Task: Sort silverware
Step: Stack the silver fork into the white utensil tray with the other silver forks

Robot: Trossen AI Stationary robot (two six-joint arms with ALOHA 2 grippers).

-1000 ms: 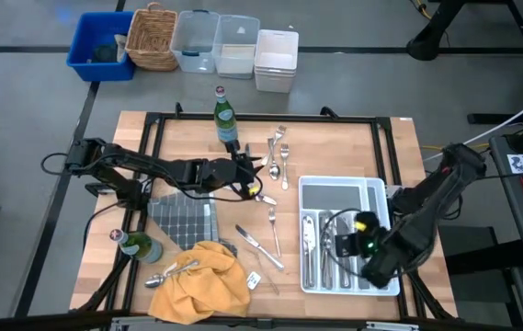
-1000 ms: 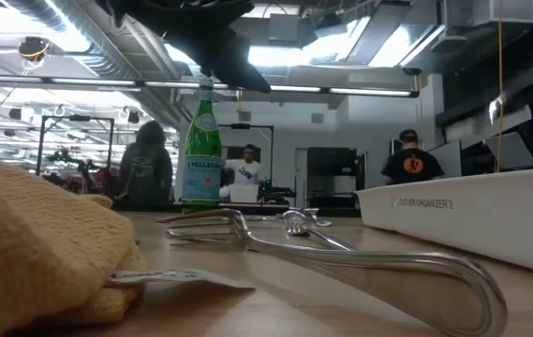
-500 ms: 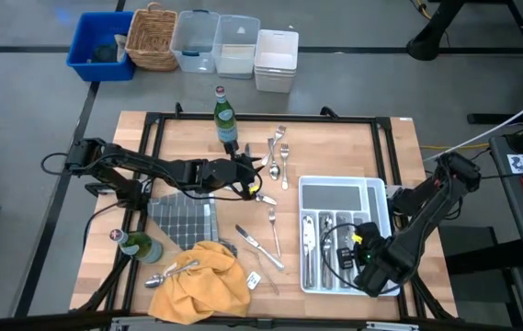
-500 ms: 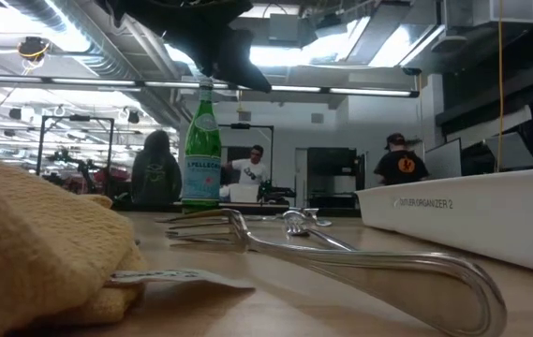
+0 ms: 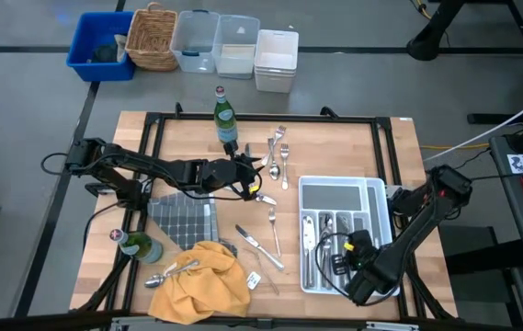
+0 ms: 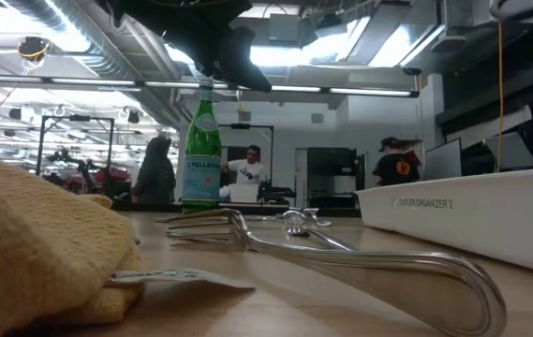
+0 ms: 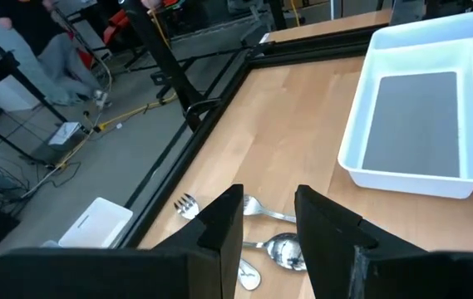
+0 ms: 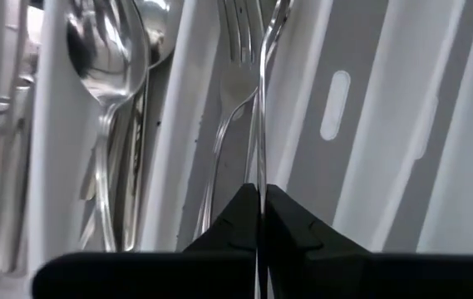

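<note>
My right gripper (image 5: 339, 260) hangs over the near part of the white divided tray (image 5: 335, 193), shut on a fork (image 8: 263, 100). Beneath it the tray's slots hold a fork (image 8: 232, 83) and spoons (image 8: 107, 58). My left gripper (image 5: 259, 184) hovers open over the far middle of the table, above loose forks and a spoon (image 7: 261, 245), with nothing between its fingers (image 7: 224, 224). More silverware lies flat on the wood: forks (image 5: 279, 152), a fork and knife (image 5: 261, 241), and a spoon (image 5: 171, 273) on the yellow cloth. My right gripper pinches the fork's thin handle (image 8: 259, 178) between its two fingers, which point steeply down from above. The fork shows edge-on, its tines (image 8: 278, 12) reaching out over a tray slot. Whether it touches the tray I cannot tell.
A green bottle (image 5: 225, 119) stands at the far edge and another (image 5: 142, 246) at the left. A yellow cloth (image 5: 198, 280) and a grey mat (image 5: 183, 219) cover the near left. Bins and a basket (image 5: 151, 37) sit beyond the table.
My right gripper has sunk toward the tray and shifted toward the table's near edge, tipping steeper downward, still shut on the fork.
</note>
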